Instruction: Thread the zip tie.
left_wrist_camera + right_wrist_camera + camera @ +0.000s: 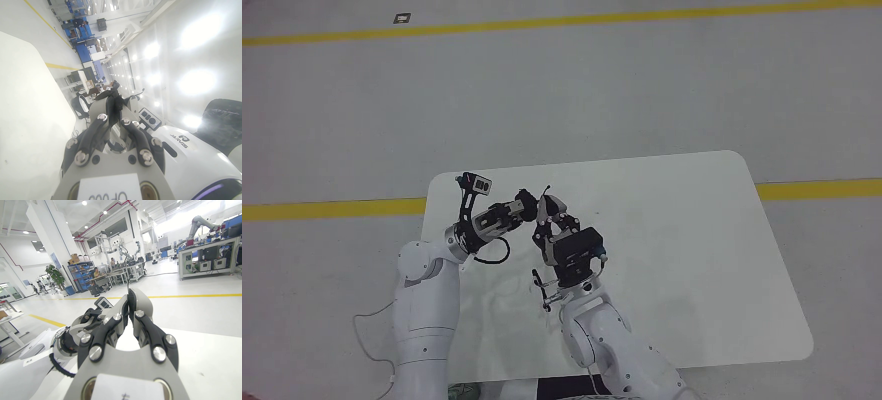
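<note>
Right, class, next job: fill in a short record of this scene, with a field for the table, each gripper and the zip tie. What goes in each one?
table: white, with both grippers above it
left gripper: shut; something dark at its tips, too unclear to name
right gripper: shut on the zip tie
zip tie: thin black strip sticking out past the right gripper's tips
gap between grippers: tips close together; whether they touch cannot be told
threading: cannot tell if done
</note>
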{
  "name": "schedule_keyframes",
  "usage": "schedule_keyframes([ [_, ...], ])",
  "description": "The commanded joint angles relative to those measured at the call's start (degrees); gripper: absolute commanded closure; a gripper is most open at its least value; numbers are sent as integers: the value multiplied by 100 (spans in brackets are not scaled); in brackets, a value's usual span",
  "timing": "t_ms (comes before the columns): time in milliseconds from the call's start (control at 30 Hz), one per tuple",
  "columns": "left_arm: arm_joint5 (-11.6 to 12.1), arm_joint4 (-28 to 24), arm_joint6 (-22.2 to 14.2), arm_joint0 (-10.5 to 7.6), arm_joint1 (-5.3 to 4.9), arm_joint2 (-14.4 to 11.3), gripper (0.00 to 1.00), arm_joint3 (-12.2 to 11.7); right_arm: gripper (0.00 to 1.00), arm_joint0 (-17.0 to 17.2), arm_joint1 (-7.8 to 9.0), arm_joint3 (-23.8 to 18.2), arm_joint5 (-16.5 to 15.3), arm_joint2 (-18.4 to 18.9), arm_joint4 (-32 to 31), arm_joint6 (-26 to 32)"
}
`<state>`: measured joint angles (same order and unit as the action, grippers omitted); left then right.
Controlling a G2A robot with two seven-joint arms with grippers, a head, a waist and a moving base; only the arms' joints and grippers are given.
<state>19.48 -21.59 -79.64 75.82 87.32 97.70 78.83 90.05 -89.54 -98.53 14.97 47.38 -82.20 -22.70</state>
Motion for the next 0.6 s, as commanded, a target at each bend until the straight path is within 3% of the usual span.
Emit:
schedule_keyframes([
  [0, 0, 0, 0, 0, 0, 0, 100, 0, 100, 1, 0, 3, -7, 1, -3, -6],
  [567, 0, 0, 0, 0, 0, 0, 100, 0, 100, 6, -1, 46, -21, -14, -74, 165],
])
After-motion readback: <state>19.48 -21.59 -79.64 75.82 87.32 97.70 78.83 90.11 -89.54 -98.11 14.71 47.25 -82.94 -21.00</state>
